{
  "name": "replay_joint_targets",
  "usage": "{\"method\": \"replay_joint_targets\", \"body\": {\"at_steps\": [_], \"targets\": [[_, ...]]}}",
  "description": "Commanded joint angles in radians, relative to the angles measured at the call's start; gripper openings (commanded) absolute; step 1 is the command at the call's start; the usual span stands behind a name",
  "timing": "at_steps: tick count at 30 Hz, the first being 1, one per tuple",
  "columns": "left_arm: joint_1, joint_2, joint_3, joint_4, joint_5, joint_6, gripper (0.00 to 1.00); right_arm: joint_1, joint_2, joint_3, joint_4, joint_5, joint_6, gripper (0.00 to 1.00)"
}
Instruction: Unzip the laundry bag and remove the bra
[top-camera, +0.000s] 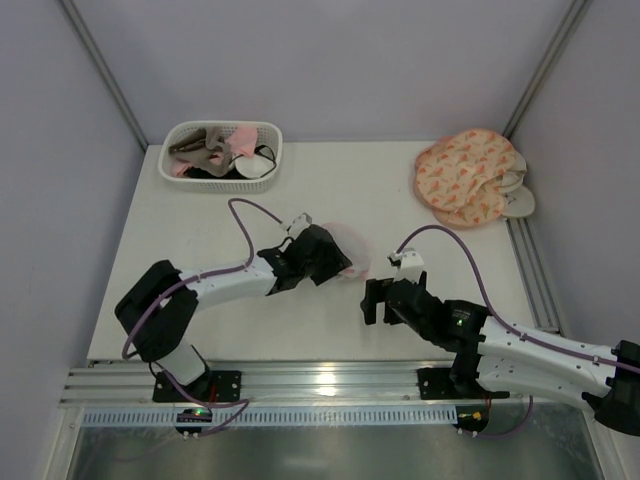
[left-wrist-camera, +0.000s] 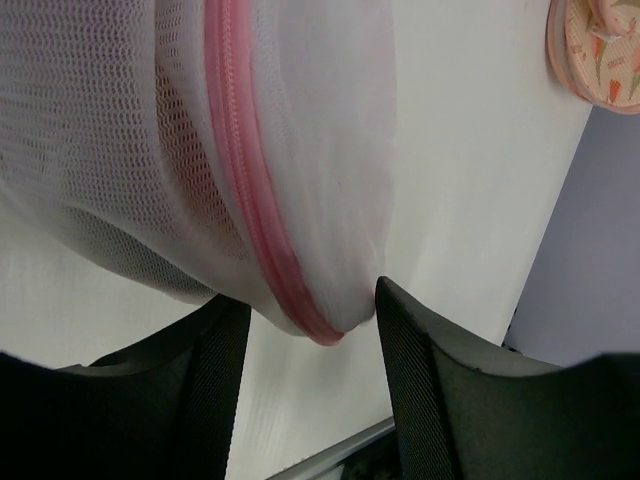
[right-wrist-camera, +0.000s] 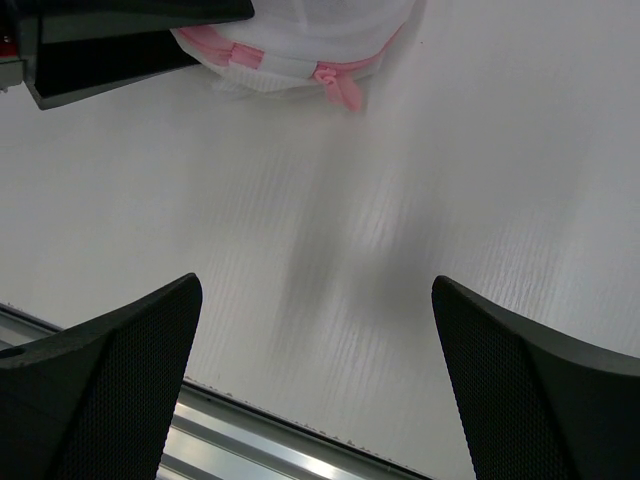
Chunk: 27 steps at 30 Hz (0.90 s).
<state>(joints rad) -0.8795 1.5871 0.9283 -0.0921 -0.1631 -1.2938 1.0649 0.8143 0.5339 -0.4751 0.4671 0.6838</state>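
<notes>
White mesh laundry bag (left-wrist-camera: 110, 150) | pink zipper rim (left-wrist-camera: 250, 200) sits between left pincer (left-wrist-camera: 310, 295) fingers, clamped or loose: cannot tell | right pincer (right-wrist-camera: 315, 283) spread wide above bench (right-wrist-camera: 500, 150)

The laundry bag (top-camera: 352, 250) lies mid-tabletop (top-camera: 330, 190). Its near side toward the left arm is blocked by the left gripper (left-wrist-camera: 312, 295), whose fingers (left-wrist-camera: 215, 380) straddle the pink zipper rim (left-wrist-camera: 245, 190). Between the bag and the wide-spread right gripper (top-camera: 372, 298), bare tabletop gives free passage to the zipper pull (right-wrist-camera: 342, 86). Beyond the bag, a white basket (top-camera: 222, 180) and peach patterned fabric (top-camera: 465, 175) stand well apart.
</notes>
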Motion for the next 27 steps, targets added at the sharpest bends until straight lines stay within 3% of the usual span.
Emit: {"method": "replay_joint_targets", "body": {"at_steps": [1, 3, 4, 6, 8, 9, 10, 11, 16, 17, 18, 19, 21, 27], "targets": [[-0.004, 0.043, 0.067, 0.051, -0.03, -0.009, 0.54, 0.006, -0.007, 0.029, 0.015, 0.039, -0.004, 0.99], [-0.003, 0.066, 0.095, 0.048, -0.027, -0.004, 0.42, 0.006, -0.01, 0.028, 0.009, 0.044, -0.003, 0.99], [-0.001, 0.085, 0.099, 0.049, -0.024, -0.002, 0.23, 0.006, -0.017, 0.028, 0.004, 0.045, -0.004, 0.99], [0.004, 0.099, 0.107, 0.054, -0.012, -0.001, 0.0, 0.006, -0.026, 0.026, -0.002, 0.048, -0.004, 0.97], [0.007, 0.093, 0.1, 0.061, -0.009, 0.002, 0.0, 0.006, -0.043, 0.018, -0.002, 0.045, -0.004, 0.79], [0.007, 0.085, 0.086, 0.068, -0.007, 0.002, 0.0, 0.006, -0.047, 0.014, 0.0, 0.047, -0.001, 0.61], [0.007, 0.077, 0.078, 0.081, -0.004, 0.004, 0.0, 0.004, -0.052, 0.008, -0.003, 0.054, 0.005, 0.23], [0.007, 0.057, 0.07, 0.084, 0.0, 0.007, 0.0, 0.006, -0.055, 0.005, -0.007, 0.062, 0.014, 0.07], [0.011, -0.033, 0.006, 0.075, 0.068, 0.013, 0.0, 0.006, -0.072, -0.027, 0.047, 0.067, 0.031, 0.04], [0.016, -0.051, -0.017, 0.133, 0.138, 0.02, 0.0, 0.006, -0.084, -0.037, 0.07, 0.062, 0.034, 0.04], [0.022, -0.084, -0.038, 0.164, 0.17, 0.025, 0.0, 0.001, -0.087, -0.04, 0.101, 0.024, 0.028, 0.04], [0.028, -0.101, -0.06, 0.193, 0.222, 0.025, 0.0, -0.003, -0.083, -0.034, 0.118, -0.007, -0.005, 0.15], [0.048, -0.128, -0.141, 0.343, 0.359, 0.016, 0.0, -0.011, -0.052, -0.014, 0.116, -0.022, -0.018, 0.99], [0.057, -0.153, -0.281, 0.604, 0.519, -0.027, 0.0, -0.013, -0.021, 0.015, 0.211, -0.096, -0.09, 0.99]]}}
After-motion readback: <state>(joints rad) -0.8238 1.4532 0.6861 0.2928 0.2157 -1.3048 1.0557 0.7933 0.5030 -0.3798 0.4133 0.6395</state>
